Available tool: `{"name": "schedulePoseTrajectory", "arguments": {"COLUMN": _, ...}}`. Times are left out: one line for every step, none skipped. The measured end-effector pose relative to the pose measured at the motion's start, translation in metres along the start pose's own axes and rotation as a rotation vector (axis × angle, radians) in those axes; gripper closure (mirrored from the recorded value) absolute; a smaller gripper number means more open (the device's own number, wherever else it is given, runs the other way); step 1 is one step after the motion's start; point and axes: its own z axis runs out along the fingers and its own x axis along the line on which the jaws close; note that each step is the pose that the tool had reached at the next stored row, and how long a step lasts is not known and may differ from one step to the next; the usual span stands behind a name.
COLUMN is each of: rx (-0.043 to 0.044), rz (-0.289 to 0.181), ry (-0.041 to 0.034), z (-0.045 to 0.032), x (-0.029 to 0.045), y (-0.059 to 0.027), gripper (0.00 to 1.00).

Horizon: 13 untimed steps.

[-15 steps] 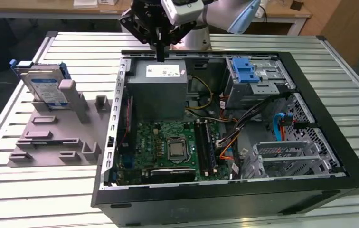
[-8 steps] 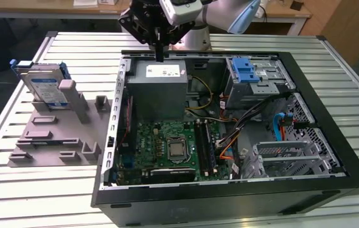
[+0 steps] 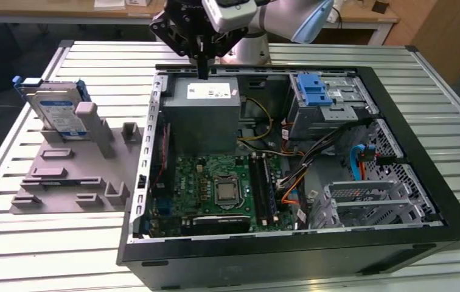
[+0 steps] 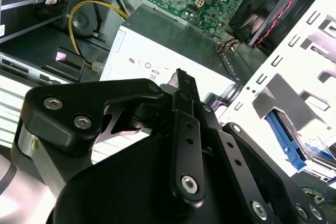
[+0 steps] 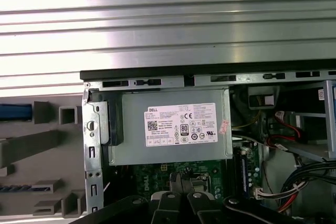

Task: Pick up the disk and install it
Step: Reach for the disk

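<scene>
"So, where is the disk (image 3: 55, 111)?"

"Standing on edge in the grey holder (image 3: 67, 182) on the slatted table (image 3: 19, 249), at the exterior view's left of the open computer case (image 3: 295, 258)."

"And the gripper (image 3: 204, 74)?"

"Well apart from the disk, hanging above the case's rim, just by the grey power supply (image 3: 205, 115). Its fingers are pressed together with nothing between them. In the second wrist view the tips sit over the supply, near its white sticker (image 5: 181, 125)."

Shut claw (image 5: 179, 178) near grey power supply (image 5: 168, 153) in open computer case (image 5: 157, 72)
</scene>
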Motion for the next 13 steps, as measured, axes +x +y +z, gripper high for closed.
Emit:
{"name": "schedulePoseTrajectory", "arguments": {"rx": -0.0001, "rz": 0.000, "ry": 0.0000, "z": 0.0000, "x": 0.0004, "y": 0.0000, "gripper": 0.89}}
{"name": "schedulePoseTrajectory", "arguments": {"rx": -0.0001, "rz": 0.000, "ry": -0.0001, "z": 0.0001, "x": 0.0008, "y": -0.0001, "gripper": 0.89}}
{"name": "schedulePoseTrajectory", "arguments": {"rx": -0.0001, "rz": 0.000, "ry": 0.0000, "z": 0.0001, "x": 0.0011, "y": -0.0001, "gripper": 0.89}}
{"name": "schedulePoseTrajectory", "arguments": {"rx": 0.0000, "rz": 0.000, "ry": 0.0000, "z": 0.0001, "x": 0.0015, "y": -0.0001, "gripper": 0.89}}
{"name": "schedulePoseTrajectory", "arguments": {"rx": -0.0001, "rz": 0.000, "ry": 0.0000, "z": 0.0001, "x": 0.0018, "y": -0.0001, "gripper": 0.89}}
{"name": "schedulePoseTrajectory", "arguments": {"rx": 0.0000, "rz": 0.000, "ry": 0.0000, "z": 0.0002, "x": 0.0022, "y": -0.0002, "gripper": 0.89}}
{"name": "schedulePoseTrajectory", "arguments": {"rx": 0.0000, "rz": 0.000, "ry": 0.0000, "z": 0.0002, "x": 0.0026, "y": -0.0002, "gripper": 0.89}}
{"name": "schedulePoseTrajectory", "arguments": {"rx": -0.0001, "rz": 0.000, "ry": 0.0000, "z": 0.0002, "x": 0.0030, "y": -0.0002, "gripper": 0.89}}
{"name": "schedulePoseTrajectory", "arguments": {"rx": -0.0001, "rz": 0.000, "ry": -0.0001, "z": 0.0003, "x": 0.0034, "y": -0.0003, "gripper": 0.89}}
{"name": "schedulePoseTrajectory", "arguments": {"rx": 0.0000, "rz": 0.000, "ry": 0.0000, "z": 0.0003, "x": 0.0038, "y": -0.0003, "gripper": 0.89}}
{"name": "schedulePoseTrajectory", "arguments": {"rx": 0.0000, "rz": 0.000, "ry": 0.0001, "z": 0.0003, "x": 0.0043, "y": -0.0003, "gripper": 0.89}}
{"name": "schedulePoseTrajectory", "arguments": {"rx": 0.0000, "rz": 0.000, "ry": 0.0000, "z": 0.0003, "x": 0.0048, "y": -0.0004, "gripper": 0.89}}
{"name": "schedulePoseTrajectory", "arguments": {"rx": 0.0000, "rz": 0.000, "ry": 0.0001, "z": 0.0004, "x": 0.0053, "y": -0.0004, "gripper": 0.89}}
